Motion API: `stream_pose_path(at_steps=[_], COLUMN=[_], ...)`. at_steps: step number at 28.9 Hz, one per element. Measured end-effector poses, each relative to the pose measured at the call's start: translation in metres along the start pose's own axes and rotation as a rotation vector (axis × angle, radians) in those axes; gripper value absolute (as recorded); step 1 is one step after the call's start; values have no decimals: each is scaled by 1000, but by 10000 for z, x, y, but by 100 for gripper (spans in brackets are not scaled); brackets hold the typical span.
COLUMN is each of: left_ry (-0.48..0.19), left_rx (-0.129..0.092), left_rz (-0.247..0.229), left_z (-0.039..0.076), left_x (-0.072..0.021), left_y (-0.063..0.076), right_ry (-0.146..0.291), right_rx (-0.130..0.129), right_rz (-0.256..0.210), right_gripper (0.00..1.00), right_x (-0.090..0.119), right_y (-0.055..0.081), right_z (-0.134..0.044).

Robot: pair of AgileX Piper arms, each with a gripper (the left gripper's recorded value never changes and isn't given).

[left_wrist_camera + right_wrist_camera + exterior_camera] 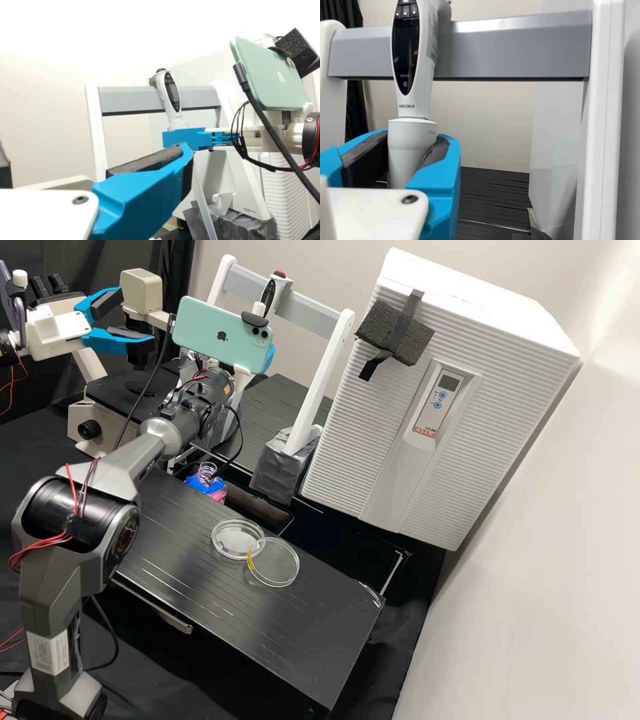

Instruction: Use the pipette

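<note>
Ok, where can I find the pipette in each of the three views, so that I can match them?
High view: the pipette hangs on the stand's grey crossbar, just above the green phone.
Left wrist view: it leans on the crossbar, held by the right gripper.
Right wrist view: close up, in that gripper.
Shared landmark: the crossbar.

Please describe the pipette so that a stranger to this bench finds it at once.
Beside the big white ribbed box stands a white frame with a grey crossbar. The pipette hangs from that bar, the right gripper shut on its lower barrel. Unlike the mint-green phone nearby, it is slim, white, with a dark display strip.
</note>
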Motion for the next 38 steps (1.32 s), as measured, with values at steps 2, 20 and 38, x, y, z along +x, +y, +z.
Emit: stream_pose_path(at_steps=[2,20,38], left_ry=[0,0,-2], left_rx=[0,-2,-18], left_rz=[-2,-2,-40], left_z=[-2,-2,42], left_x=[2,2,-97], left_y=[-7,-7,-115], right_ry=[-2,-9,4], right_rx=[0,-4,0], right_rz=[-2,-8,13], right_gripper=[0,100,100], right_x=[6,19,-72], right_y=[-7,-39,-109], right_z=[7,42,129])
